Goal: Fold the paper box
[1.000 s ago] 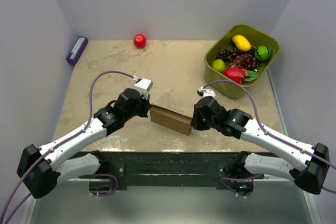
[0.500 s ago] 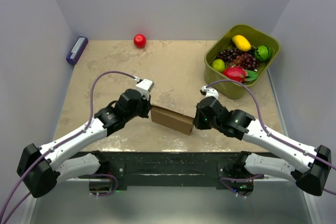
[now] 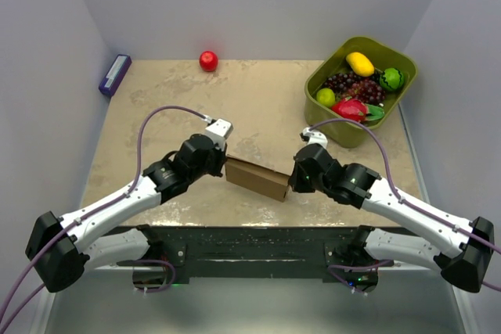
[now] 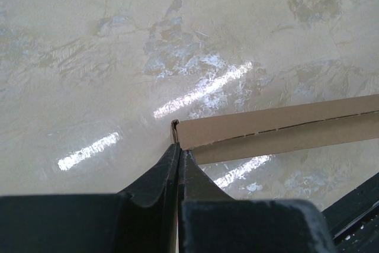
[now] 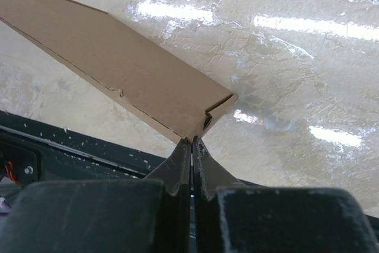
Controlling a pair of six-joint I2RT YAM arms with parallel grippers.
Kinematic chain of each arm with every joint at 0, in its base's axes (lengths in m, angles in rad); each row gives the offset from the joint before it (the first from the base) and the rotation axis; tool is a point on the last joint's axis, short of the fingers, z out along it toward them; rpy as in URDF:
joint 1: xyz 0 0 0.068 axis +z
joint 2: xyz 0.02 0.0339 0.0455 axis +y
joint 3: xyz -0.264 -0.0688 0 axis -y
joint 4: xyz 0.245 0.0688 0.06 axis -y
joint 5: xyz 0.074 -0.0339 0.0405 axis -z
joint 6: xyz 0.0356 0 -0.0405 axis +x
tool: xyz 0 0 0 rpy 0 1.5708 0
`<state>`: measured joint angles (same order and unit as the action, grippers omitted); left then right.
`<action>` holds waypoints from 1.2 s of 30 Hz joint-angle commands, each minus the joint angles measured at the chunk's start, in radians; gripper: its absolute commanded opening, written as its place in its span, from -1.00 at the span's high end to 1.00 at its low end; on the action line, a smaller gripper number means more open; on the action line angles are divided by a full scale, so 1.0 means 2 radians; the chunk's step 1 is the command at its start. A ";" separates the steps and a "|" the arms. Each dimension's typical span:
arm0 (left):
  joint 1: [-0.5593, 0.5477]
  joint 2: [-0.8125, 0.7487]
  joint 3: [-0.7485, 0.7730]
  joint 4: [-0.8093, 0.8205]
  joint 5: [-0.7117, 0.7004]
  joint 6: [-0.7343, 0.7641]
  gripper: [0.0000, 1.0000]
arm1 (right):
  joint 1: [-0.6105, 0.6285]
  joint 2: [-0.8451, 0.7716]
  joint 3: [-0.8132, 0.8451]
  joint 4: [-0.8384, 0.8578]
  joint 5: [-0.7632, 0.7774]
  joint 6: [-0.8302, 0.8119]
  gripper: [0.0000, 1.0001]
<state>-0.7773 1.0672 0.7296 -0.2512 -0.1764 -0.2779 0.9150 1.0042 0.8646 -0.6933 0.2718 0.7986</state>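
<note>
No writing can be read anywhere: the paper box point(image 3: 257, 179) is plain brown card, and the face of the small purple box point(image 3: 115, 74) at the far left of the table point(image 3: 258, 103) is too small to make out.

The paper box is held up as a narrow box above the near middle of the table, just beyond the black base rail, running from left to slightly nearer on the right. The left gripper point(image 3: 225, 166) meets its left end. In the left wrist view its fingers point(image 4: 160, 173) are pressed together with the thin edge of the card point(image 4: 278, 125) pinched at their tips. The right gripper point(image 3: 290, 186) meets the right end. In the right wrist view its fingers point(image 5: 177, 167) close on the lower corner of the card point(image 5: 118, 63), where a folded flap shows.

Both arms reach inward from their bases, elbows out to the sides, wrists angled toward each other across the box.

A green bin point(image 3: 348, 134) of toy fruit stands at the far right, and a red ball point(image 3: 208, 60) at the far middle.
</note>
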 commanded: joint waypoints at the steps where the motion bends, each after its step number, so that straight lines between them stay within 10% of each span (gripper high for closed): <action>1: -0.014 0.008 0.014 -0.006 -0.005 0.010 1.00 | -0.003 -0.016 0.003 0.028 0.010 0.022 1.00; 36: -0.063 0.029 0.016 -0.019 -0.073 0.020 1.00 | -0.030 -0.071 -0.074 0.082 -0.009 0.059 1.00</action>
<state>-0.8917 1.1072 0.7448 -0.2520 -0.3370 -0.2428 0.8566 0.8677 0.7277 -0.5705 0.2630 0.8978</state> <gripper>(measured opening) 0.039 0.010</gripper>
